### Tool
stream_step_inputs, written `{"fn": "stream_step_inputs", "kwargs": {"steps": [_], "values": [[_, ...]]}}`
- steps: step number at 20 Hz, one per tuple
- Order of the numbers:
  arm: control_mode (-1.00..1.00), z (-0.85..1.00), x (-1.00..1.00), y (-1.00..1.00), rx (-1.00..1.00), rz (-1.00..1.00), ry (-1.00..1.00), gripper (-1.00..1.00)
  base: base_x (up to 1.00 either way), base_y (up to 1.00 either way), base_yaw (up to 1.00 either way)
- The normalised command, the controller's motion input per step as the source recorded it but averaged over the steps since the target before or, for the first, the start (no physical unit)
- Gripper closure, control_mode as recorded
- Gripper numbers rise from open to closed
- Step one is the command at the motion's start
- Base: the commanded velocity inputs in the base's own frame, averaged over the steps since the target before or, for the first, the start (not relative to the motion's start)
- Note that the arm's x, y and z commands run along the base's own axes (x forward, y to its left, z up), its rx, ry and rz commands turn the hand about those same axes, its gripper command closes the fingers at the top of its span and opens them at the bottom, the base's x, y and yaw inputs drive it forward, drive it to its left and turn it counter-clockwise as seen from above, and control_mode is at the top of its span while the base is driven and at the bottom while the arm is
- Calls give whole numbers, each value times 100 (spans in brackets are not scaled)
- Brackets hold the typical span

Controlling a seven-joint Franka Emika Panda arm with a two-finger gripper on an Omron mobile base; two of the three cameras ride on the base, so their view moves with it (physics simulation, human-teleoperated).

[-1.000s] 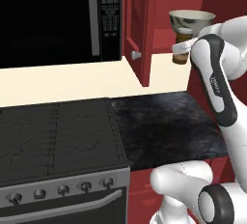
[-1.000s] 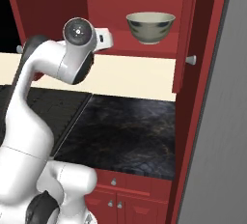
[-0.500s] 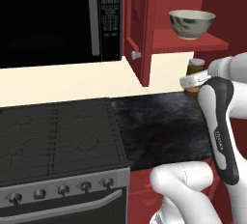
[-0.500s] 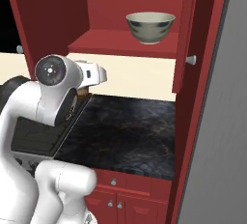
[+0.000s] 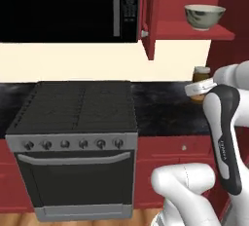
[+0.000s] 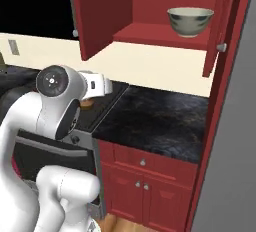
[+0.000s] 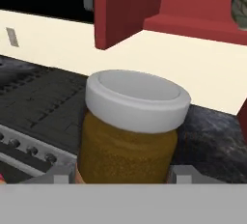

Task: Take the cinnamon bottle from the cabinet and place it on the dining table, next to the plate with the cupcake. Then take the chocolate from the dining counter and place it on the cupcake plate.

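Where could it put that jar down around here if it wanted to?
The black worktop between the stove and the tall red panel looks bare. The cabinet shelf left of the bowl is free too. The tool holds the jar in front of the stove's edge.

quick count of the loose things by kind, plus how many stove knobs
Bowls: 1, the bowl on the cabinet shelf
Jars: 1, the cinnamon bottle held in the gripper
Knobs on the stove: 6
Total: 8
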Motion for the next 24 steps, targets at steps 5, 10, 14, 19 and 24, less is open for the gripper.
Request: {"fn": "stream_step_inputs", "kwargs": {"steps": [5, 10, 14, 19, 24], "values": [[100, 0, 0, 0, 0, 0, 0, 100, -54, 15, 77], [100, 0, 0, 0, 0, 0, 0, 100, -25, 15, 78], [100, 0, 0, 0, 0, 0, 0, 100, -2, 18, 78], [100, 0, 0, 0, 0, 0, 0, 100, 0, 21, 73], [100, 0, 0, 0, 0, 0, 0, 100, 0, 20, 72]]}}
